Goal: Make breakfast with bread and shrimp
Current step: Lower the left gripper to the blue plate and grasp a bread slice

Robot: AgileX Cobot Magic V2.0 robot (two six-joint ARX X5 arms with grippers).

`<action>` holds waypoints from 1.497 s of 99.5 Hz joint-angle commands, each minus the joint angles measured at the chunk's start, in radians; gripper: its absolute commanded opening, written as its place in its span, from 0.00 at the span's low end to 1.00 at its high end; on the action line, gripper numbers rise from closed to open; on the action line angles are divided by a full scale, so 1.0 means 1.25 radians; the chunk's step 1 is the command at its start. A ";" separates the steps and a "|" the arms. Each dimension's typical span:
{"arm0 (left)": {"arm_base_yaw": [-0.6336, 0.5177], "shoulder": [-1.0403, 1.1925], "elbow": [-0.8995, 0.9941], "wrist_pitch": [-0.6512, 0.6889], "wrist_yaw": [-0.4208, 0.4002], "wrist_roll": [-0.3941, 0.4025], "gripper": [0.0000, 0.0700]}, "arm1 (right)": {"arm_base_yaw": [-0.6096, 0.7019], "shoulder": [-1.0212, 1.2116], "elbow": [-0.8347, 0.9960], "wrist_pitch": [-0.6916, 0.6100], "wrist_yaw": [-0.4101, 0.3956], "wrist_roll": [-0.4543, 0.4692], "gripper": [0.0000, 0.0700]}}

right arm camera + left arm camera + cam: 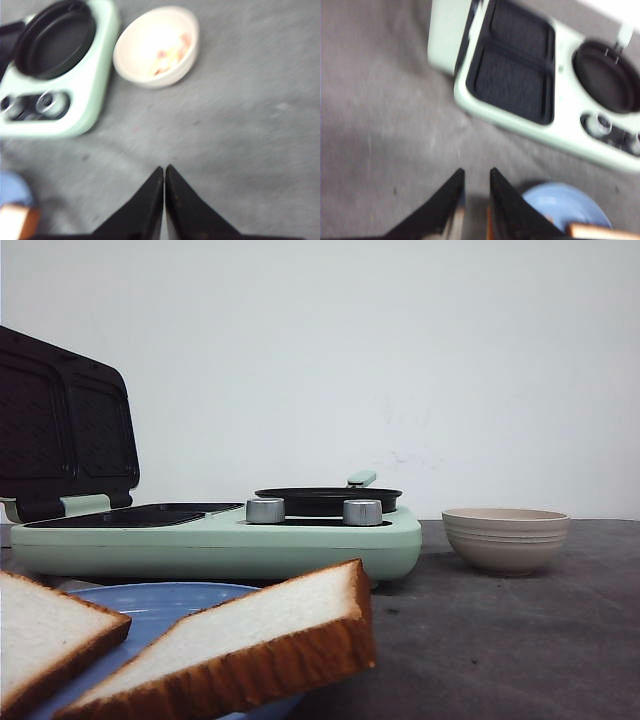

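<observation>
While nothing is in either gripper yet, I am logging the scene like this:
bread: two slices (250, 640) and (45, 635) are lying tilted on the blue plate (160, 602), in front of the mint breakfast maker (215, 540); crust corner also showing in the left wrist view.
bread handling: I am judging it light, soft, easily crushed; best taken by the crust edge with a gentle pinch, not by the pale face.
shrimp: small pinkish-orange pieces (167, 55) are sitting inside the beige bowl (506, 538), just beside the maker's pan end.
shrimp handling: I am guessing small, slippery, awkward to pinch; tipping the bowl by its rim looks safer.
sandwich plates: lid (65, 425) is standing open, dark tray (515, 75) exposed.
round pan (55, 37): sitting on the maker, looking empty.
left gripper (476, 200): I am hovering above the table near the plate's edge, fingers slightly apart, gripping nothing.
right gripper (164, 200): I am hanging over bare table, well short of the bowl, fingertips pressed together, empty.
</observation>
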 commanded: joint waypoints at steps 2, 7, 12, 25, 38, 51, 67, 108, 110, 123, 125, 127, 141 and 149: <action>0.000 0.020 0.013 -0.031 0.037 0.034 0.31 | 0.000 0.012 0.013 0.005 -0.030 -0.021 0.00; -0.002 0.036 0.013 -0.054 0.053 0.045 0.41 | 0.000 0.013 0.013 0.005 -0.052 -0.021 0.01; -0.005 0.059 0.013 -0.079 0.065 0.052 0.50 | 0.000 0.019 0.013 0.005 -0.071 -0.020 0.04; -0.009 0.132 0.013 -0.134 0.074 0.074 0.64 | 0.000 0.033 0.013 -0.005 -0.112 -0.021 0.29; -0.009 0.215 0.013 -0.150 0.129 0.098 0.69 | 0.000 0.044 0.013 -0.031 -0.139 -0.026 0.43; -0.013 0.294 0.013 -0.152 0.163 0.114 0.69 | 0.000 0.044 0.013 -0.043 -0.159 -0.030 0.43; -0.033 0.379 0.013 -0.157 0.172 0.125 0.69 | 0.000 0.042 0.013 -0.044 -0.166 -0.030 0.43; -0.145 0.514 0.013 -0.148 0.179 0.132 0.69 | 0.000 0.042 0.013 -0.049 -0.166 -0.030 0.43; -0.149 0.518 0.013 -0.147 0.179 0.132 0.69 | 0.000 0.042 0.013 -0.049 -0.166 -0.030 0.43; -0.182 0.552 0.013 -0.136 0.179 0.132 0.69 | 0.000 0.042 0.013 -0.049 -0.166 -0.030 0.43; -0.186 0.557 0.013 -0.134 0.179 0.132 0.69 | 0.000 0.042 0.013 -0.049 -0.166 -0.030 0.43; -0.191 0.562 0.013 -0.132 0.179 0.132 0.69 | 0.000 0.042 0.013 -0.049 -0.166 -0.030 0.43; -0.217 0.596 0.013 -0.121 0.178 0.132 0.68 | 0.000 0.042 0.013 -0.049 -0.166 -0.030 0.43; -0.229 0.612 0.013 -0.104 0.177 0.132 0.68 | 0.000 0.042 0.013 -0.049 -0.166 -0.030 0.43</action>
